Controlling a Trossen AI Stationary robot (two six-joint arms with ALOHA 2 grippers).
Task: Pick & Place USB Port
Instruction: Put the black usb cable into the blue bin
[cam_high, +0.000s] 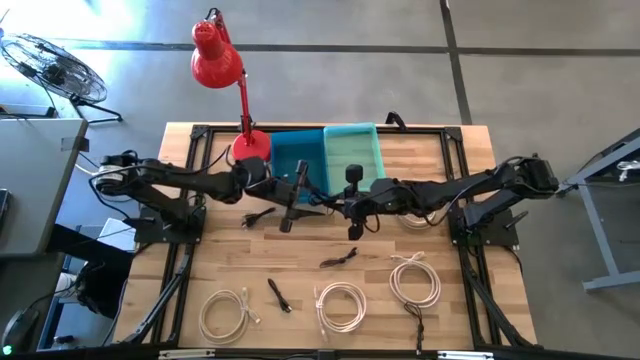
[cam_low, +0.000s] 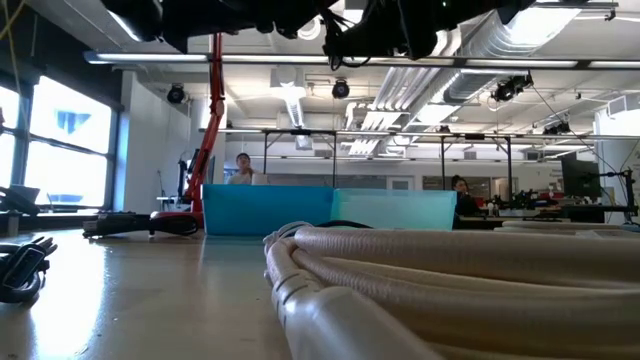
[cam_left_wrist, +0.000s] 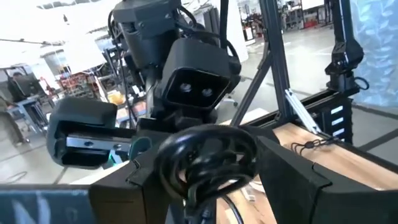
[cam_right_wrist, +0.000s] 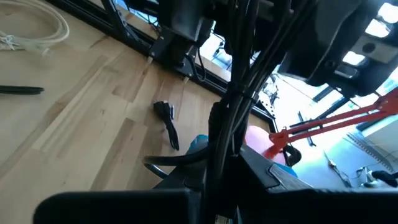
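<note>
Centrally, the coiled black USB cable (cam_left_wrist: 208, 146) hangs above the light wooden counter (cam_high: 470, 320), just in front of the two bins and clear of both. The left gripper (cam_high: 298, 190) has its fingers half open and closing around the coil. The right gripper (cam_high: 352, 205) meets it from the other side, nearly closed on the cable's black strands.

Behind them, the blue plastic bin (cam_high: 298, 150) and the teal plastic bin (cam_high: 352, 148) stand touching side by side at the counter's far edge. The arms cover part of each, and what lies inside cannot be made out. A red desk lamp (cam_high: 216, 55) stands just left of the blue bin.

Open wood lies between the grippers and the near edge, where three white cable coils (cam_high: 340, 305) rest in a row. Small loose black cables (cam_high: 338, 260) lie scattered between them.
</note>
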